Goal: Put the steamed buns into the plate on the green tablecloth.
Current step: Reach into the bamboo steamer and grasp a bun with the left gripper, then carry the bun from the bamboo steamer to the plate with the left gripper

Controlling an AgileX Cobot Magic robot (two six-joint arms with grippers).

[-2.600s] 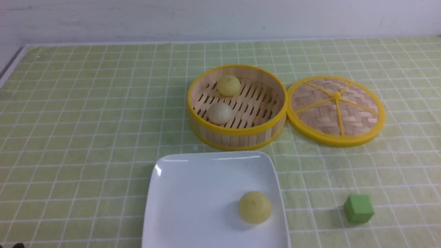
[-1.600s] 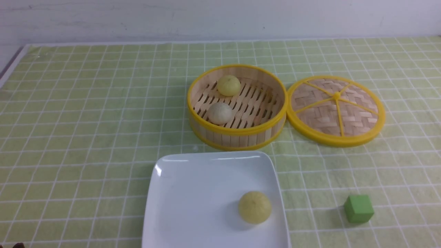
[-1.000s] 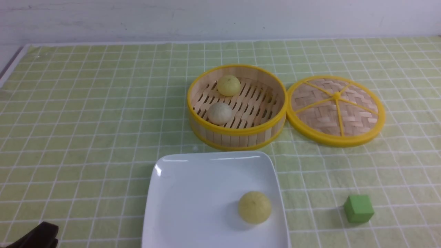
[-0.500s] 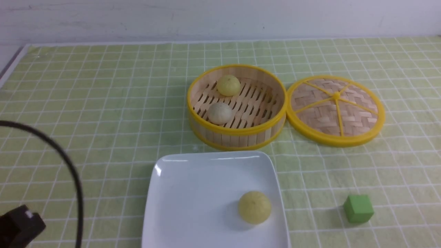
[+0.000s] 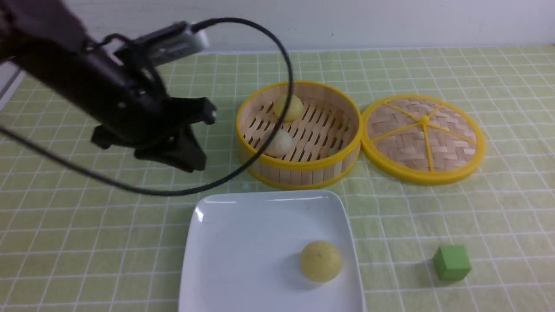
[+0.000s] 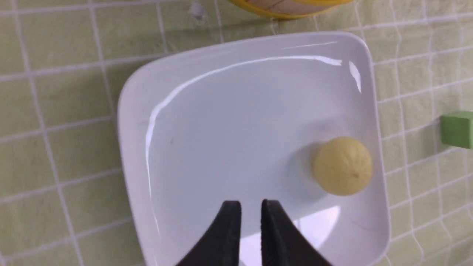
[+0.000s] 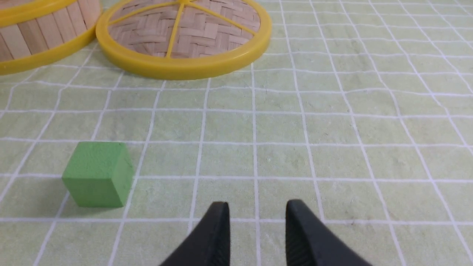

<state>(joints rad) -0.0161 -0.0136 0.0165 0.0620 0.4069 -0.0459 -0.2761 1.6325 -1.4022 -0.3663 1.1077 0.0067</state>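
In the front view, the left jaws [image 5: 198,138] hang over the green tablecloth [image 5: 104,242], blurred, to the left of the bamboo steamer [image 5: 299,164] and beyond the plate's far left corner. Inside the steamer, on its left side, sit a pale yellow bun [image 5: 288,108] and, nearer the camera, a greyish-white bun [image 5: 278,143]; both lie to the right of those jaws, apart from them, with a dark cable crossing in front of each. Another yellow bun [image 5: 321,261] rests in the white plate [image 5: 260,255], near its right rim, well apart from the jaws. The woven lid [image 5: 422,134] lies right beside the steamer, and a green cube [image 5: 452,262] is right of the plate.

In the left wrist view, the jaws are slightly parted with nothing between them; the bun in the plate is outside the gap.

In the right wrist view, the right jaws [image 7: 257,207] stand apart, with only cloth seen between them; the cube is outside the gap.
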